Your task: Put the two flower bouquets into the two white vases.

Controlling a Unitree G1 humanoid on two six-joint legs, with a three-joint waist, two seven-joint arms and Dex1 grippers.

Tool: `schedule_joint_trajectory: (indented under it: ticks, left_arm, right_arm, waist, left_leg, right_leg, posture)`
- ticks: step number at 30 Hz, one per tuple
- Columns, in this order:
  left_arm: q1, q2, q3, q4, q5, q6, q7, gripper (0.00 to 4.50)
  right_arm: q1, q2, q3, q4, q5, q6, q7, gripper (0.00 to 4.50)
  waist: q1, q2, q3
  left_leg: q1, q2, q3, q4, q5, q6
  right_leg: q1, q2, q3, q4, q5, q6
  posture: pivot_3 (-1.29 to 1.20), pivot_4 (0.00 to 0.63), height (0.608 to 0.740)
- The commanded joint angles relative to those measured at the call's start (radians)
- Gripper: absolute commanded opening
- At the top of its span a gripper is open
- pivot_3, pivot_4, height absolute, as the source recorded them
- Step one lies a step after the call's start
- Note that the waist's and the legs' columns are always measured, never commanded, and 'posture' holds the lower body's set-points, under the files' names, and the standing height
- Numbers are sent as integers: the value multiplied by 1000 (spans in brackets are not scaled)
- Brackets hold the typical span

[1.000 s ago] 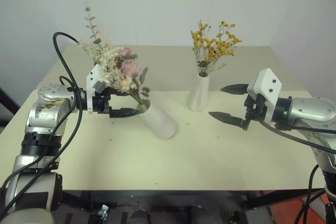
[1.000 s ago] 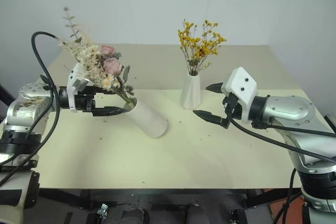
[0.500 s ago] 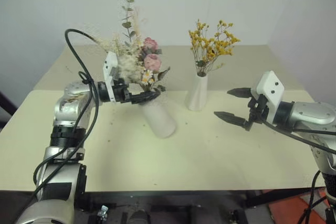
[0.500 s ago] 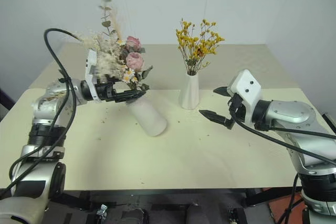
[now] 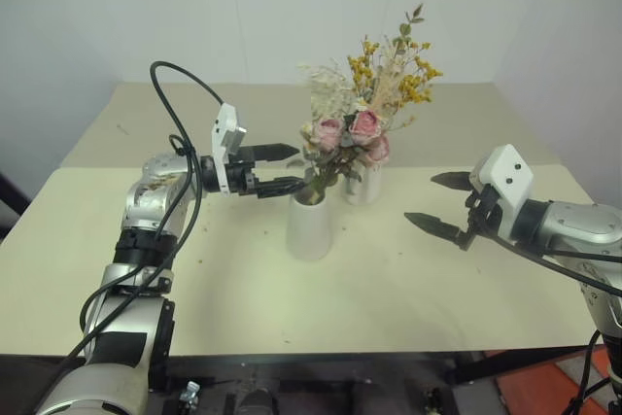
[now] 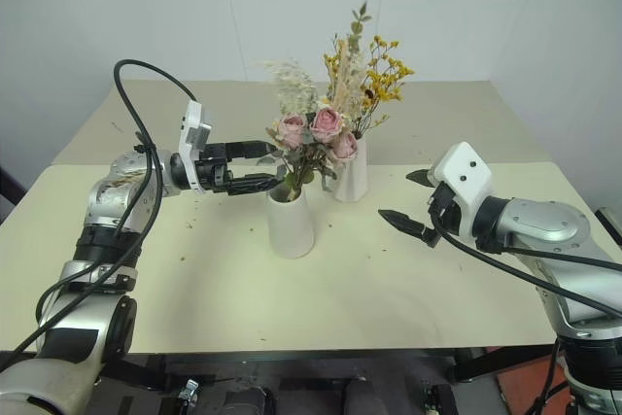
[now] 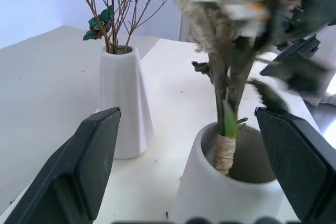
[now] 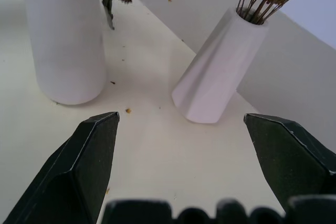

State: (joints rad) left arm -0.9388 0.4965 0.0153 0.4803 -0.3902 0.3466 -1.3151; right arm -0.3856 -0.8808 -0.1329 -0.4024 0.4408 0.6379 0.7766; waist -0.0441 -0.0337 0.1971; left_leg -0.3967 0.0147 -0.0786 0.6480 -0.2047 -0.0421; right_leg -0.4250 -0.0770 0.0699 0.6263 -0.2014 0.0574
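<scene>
On the table (image 5: 408, 289), wide vase (image 5: 311, 225) now tipped upright, rose bouquet (image 5: 345, 138) standing inside. Left gripper (image 5: 292, 168) and right gripper (image 5: 442, 203) both spread, empty. Yellow bouquet (image 5: 403, 70) already in slim vase (image 5: 364, 185); task looks complete.

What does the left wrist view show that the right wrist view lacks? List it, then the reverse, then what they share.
Left wrist view: the open left gripper, the wide vase seen into its mouth, and the rose bouquet with its twine-bound stems standing inside.
Right wrist view: the open right gripper, the wide vase's outer wall down to its base, and crumbs on the table.
Both: the wide vase, and the slim vase standing apart from it, holding the yellow bouquet.
</scene>
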Motion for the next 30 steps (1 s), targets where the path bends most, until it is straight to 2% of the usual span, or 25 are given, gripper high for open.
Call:
schedule_joint_trajectory:
  ticks: [1,4,8,11,15,21,30]
  left_arm:
    - [-18,23,36,-31,-27,-8,-7,4458]
    - [-2,83,86,-80,-73,21,-34,4458]
    - [62,239,131,-167,-89,28,-94,4458]
    - [140,367,179,-229,-109,50,-134,4458]
    - [275,486,250,-308,-128,71,-147,4458]
    - [445,543,348,-424,-181,112,-113,4458]
    - [506,536,368,-514,-215,138,-46,4458]
  right_arm:
    - [-17,-3,-20,-12,-11,-15,-10,4500]
    - [-14,-7,-23,-15,-15,-15,-8,4500]
    - [1,-27,-63,-31,9,-3,10,4500]
    - [25,-49,-119,-32,47,-6,51,4500]
    - [71,-93,-215,-18,113,-2,133,4500]
    - [157,-166,-304,3,149,-4,231,4500]
    - [194,-213,-356,32,145,-14,277,4500]
  waist:
    - [0,0,0]
    - [-4,0,0]
    - [-16,0,0]
    - [-16,0,0]
    - [-13,0,0]
    - [2,0,0]
    - [1,0,0]
  left_leg:
    - [0,0,0,0,0,0]
    - [0,0,0,0,0,0]
    - [1,0,0,-2,0,0]
    - [1,0,0,-2,0,0]
    - [1,1,0,-2,0,0]
    - [2,1,1,-2,0,0]
    - [2,2,2,-2,0,0]
  right_leg:
    - [0,0,0,0,0,0]
    - [0,0,0,0,0,0]
    - [-1,0,0,0,0,0]
    - [-1,0,0,0,-1,1]
    - [0,0,0,0,-3,5]
    - [0,0,0,0,-4,5]
    - [0,0,0,0,-4,4]
  posture:
    - [0,150,740]
    - [0,150,740]
    - [0,150,740]
    - [0,150,740]
    - [0,150,740]
    - [0,150,740]
    - [0,150,740]
